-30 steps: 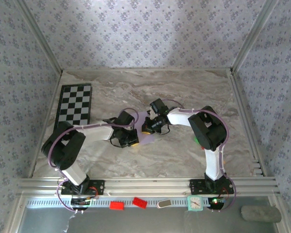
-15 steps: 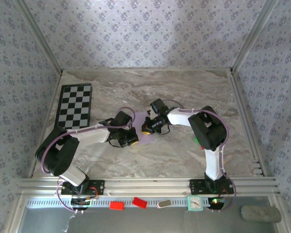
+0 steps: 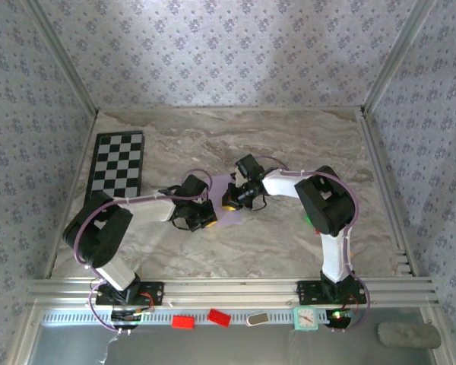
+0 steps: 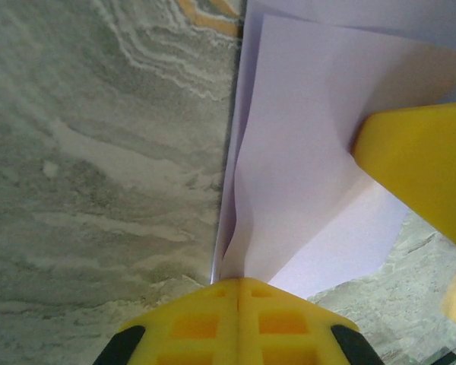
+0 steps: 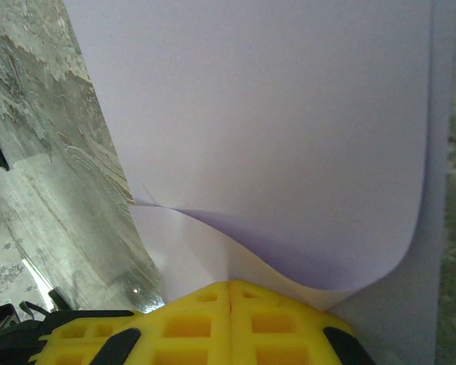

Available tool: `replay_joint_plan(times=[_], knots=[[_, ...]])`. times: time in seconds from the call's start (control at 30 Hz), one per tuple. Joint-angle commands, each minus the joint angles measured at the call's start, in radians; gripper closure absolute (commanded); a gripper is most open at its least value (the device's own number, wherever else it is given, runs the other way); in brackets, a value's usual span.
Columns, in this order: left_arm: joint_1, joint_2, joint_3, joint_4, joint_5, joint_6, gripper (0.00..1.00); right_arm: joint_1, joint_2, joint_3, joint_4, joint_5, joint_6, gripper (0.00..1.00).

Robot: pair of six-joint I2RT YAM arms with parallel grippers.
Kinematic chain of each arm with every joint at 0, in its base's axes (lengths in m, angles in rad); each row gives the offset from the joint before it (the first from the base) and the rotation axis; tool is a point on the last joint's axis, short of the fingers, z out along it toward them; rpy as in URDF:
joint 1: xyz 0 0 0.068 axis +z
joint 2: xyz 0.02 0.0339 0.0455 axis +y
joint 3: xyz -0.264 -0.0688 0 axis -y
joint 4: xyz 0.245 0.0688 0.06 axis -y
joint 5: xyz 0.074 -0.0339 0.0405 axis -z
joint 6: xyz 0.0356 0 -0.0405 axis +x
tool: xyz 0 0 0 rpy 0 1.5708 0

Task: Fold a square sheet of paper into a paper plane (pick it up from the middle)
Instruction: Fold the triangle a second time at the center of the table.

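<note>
The left gripper (image 4: 239,287) has its yellow jaws pressed fully together on a doubled edge of the square sheet of paper (image 4: 304,167). The right gripper (image 5: 229,289) is likewise clamped tight on the sheet, where a flap curls over in a soft, uncreased bulge just ahead of it. The 2 grips sit close together at mid-table; in the left wrist view the right gripper's yellow finger (image 4: 425,167) is just beside the left's pinch. That closeness is the main risk, I judge. If either arm pulls away while both hold, the thin paper could tear or slip out crooked. If they push toward each other, the bulge may buckle into a stray crease off the intended fold line, and the 2 grippers could knock. The sheet's lower layer appears to lie on the marble table (image 4: 91,152), so a dragged pinch might skew it. Room is ample: the checkerboard (image 3: 118,163) lies well apart at the far left, and the patterned walls (image 3: 213,53) stand far off.
</note>
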Motion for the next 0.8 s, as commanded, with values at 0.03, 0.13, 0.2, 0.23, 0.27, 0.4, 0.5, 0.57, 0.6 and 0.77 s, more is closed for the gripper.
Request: replay_joint_plan(times=[0.03, 0.13, 0.2, 0.23, 0.27, 0.4, 0.5, 0.57, 0.6, 0.77], knots=[[0.007, 0.014, -0.032, -0.063, -0.044, -0.024, 1.00, -0.010, -0.011, -0.013, -0.039, 0.085, -0.061, 0.99], [0.008, 0.017, -0.032, -0.064, -0.040, -0.024, 1.00, -0.007, -0.059, 0.004, -0.036, 0.067, -0.121, 0.98], [0.007, 0.021, -0.028, -0.063, -0.037, -0.023, 1.00, 0.001, -0.082, 0.005, -0.042, 0.061, -0.131, 0.98], [0.007, 0.021, -0.028, -0.064, -0.036, -0.023, 1.00, 0.006, -0.088, 0.002, -0.045, 0.060, -0.156, 0.98], [0.007, 0.022, -0.026, -0.062, -0.035, -0.023, 1.00, 0.012, -0.092, -0.003, -0.047, 0.057, -0.167, 0.98], [0.008, 0.018, -0.027, -0.064, -0.034, -0.022, 1.00, 0.044, -0.092, -0.020, -0.044, 0.043, -0.173, 0.98], [0.007, 0.018, -0.026, -0.063, -0.033, -0.023, 1.00, 0.067, -0.083, -0.023, -0.043, 0.039, -0.166, 0.98], [0.008, 0.018, -0.026, -0.062, -0.034, -0.024, 1.00, 0.079, -0.075, -0.022, -0.043, 0.039, -0.164, 0.99], [0.007, 0.017, -0.026, -0.060, -0.034, -0.025, 1.00, 0.083, -0.071, -0.022, -0.043, 0.041, -0.161, 0.99], [0.008, 0.013, -0.029, -0.057, -0.035, -0.028, 1.00, 0.090, -0.048, -0.017, -0.053, 0.039, -0.156, 0.99]])
